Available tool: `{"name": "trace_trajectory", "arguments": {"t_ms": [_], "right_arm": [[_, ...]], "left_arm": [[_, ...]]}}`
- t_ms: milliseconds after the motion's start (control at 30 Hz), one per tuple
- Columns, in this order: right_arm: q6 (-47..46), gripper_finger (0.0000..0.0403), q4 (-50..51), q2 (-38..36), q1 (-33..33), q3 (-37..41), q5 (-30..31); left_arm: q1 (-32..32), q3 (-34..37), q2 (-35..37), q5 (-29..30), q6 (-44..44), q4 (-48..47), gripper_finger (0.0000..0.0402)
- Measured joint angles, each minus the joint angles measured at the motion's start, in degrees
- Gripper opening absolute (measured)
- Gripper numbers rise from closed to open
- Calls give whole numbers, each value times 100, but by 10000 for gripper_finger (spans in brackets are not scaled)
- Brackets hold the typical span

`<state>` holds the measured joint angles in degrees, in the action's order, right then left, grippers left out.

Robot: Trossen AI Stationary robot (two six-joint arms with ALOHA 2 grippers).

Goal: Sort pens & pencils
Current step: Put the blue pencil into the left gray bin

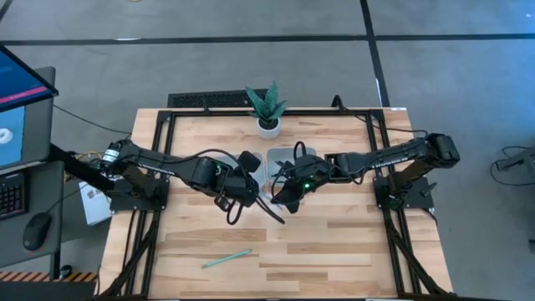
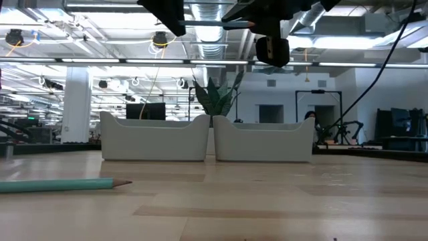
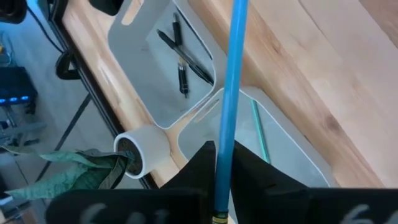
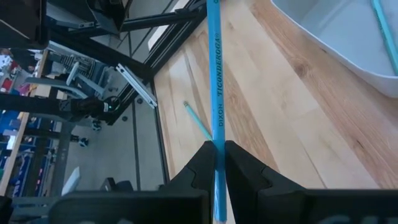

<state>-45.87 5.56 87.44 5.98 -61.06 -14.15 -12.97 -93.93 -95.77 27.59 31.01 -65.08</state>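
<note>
My left gripper point(image 3: 219, 186) and right gripper point(image 4: 216, 180) each seem clamped on a blue pencil point(image 3: 231, 93), near the trays point(image 1: 288, 159). I should release only over the pencil tray.

Teal pencil point(image 2: 63, 185) lying on table point(image 2: 267, 201), two white trays point(image 2: 154, 138) behind, touching

Three pencils point(image 4: 214, 93) (one held aloft), two pens point(image 3: 182, 68), two trays point(image 2: 154, 140), one plant point(image 1: 266, 104).
</note>
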Motion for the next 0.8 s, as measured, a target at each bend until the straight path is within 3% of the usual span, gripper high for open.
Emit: {"name": "trace_trajectory", "arguments": {"t_ms": [800], "right_arm": [[85,56,-45,2,-14,7,62]], "left_arm": [[7,0,0,-35,-289,-148,18]]}}
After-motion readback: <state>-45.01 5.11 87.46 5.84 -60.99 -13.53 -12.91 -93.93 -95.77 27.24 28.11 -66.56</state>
